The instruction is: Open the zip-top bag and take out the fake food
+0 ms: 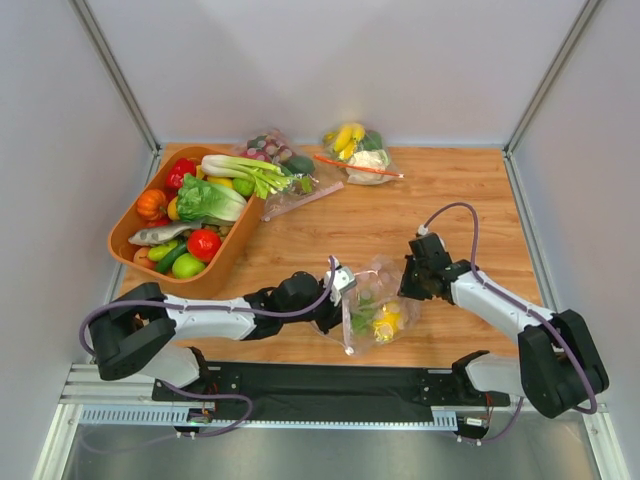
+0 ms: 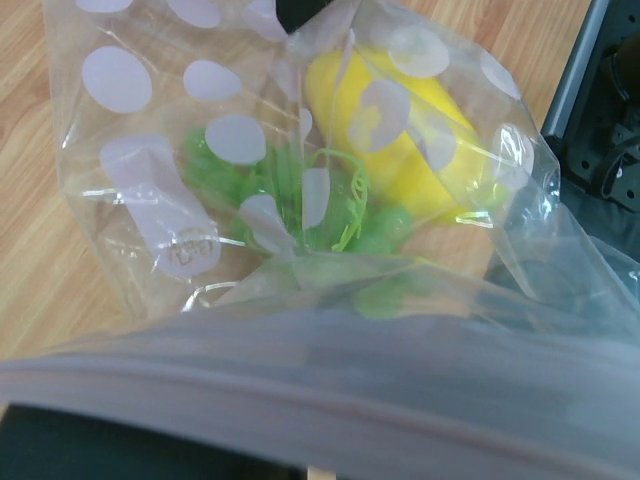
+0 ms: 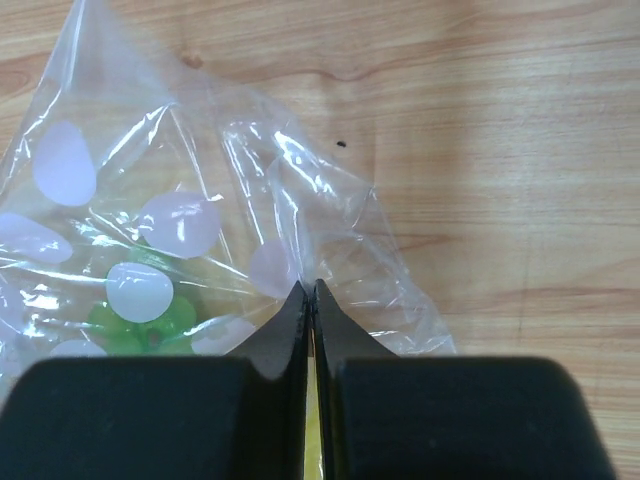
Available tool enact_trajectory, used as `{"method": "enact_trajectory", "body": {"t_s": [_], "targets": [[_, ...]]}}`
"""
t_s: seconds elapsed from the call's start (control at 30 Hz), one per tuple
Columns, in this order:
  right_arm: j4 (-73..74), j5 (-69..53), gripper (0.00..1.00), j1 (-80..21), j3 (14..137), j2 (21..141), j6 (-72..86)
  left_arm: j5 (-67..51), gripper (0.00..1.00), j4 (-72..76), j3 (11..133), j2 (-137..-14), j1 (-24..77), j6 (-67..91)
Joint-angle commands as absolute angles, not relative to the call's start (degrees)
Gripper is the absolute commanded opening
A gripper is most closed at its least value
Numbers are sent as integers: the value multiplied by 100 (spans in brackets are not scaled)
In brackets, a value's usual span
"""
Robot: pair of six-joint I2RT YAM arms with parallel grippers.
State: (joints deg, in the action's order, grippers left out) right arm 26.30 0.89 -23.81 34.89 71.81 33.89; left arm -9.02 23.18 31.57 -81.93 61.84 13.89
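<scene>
Zip-top bag (image 1: 376,303), clear with pale dots, sits near the front-middle of the wooden table (image 1: 450,190), between the two arms. It is still holding fake food: a yellow lemon (image 2: 400,130) and a bunch of green grapes (image 2: 365,235), touching each other inside. From above the lemon shows low in the bag with green stuff just left of it. Right end effector (image 3: 308,290) is at the bag's right side, with its fingers pressed together on a fold of the clear film, nothing else between them; the grapes are visible through the plastic just left of the tips. Left end effector (image 1: 338,295) is at the bag's left edge. Its wrist view is filled by the bag's blurred rim strip running across the bottom, no fingers visible there, but it is shut, pinching that rim. Far left on the table is an orange tray (image 1: 125,225) piled with lettuce (image 1: 208,198), a tomato (image 1: 203,243) and other produce. Two other clear bags are at the back, well apart from the arms: one with dark grapes (image 1: 268,147), one with a banana and cauliflower (image 1: 358,150).
</scene>
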Motion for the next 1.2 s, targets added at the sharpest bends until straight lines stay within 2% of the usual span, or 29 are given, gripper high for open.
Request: {"method": "enact_trajectory", "body": {"t_s": [0.0,0.4,0.6,0.83,1.17], "targets": [[2725,932,0,-2066,3603,7277,3006,-1055,1,1591,2971,-7796,6214,1283],[2628,844,0,-1951,3621,7313,2927,-1073,3,1275,2795,-7647,6214,1292],[2558,809,0,-1907,3586,7339,2936,-528,3,19,2979,-6426,6179,1037],[2549,773,0,-1872,3612,7348,2927,-185,2,-1508,3243,-5397,6003,1652],[2479,633,0,-1810,3718,7515,2856,1281,2,-3822,4919,-4052,5722,1855]]}}
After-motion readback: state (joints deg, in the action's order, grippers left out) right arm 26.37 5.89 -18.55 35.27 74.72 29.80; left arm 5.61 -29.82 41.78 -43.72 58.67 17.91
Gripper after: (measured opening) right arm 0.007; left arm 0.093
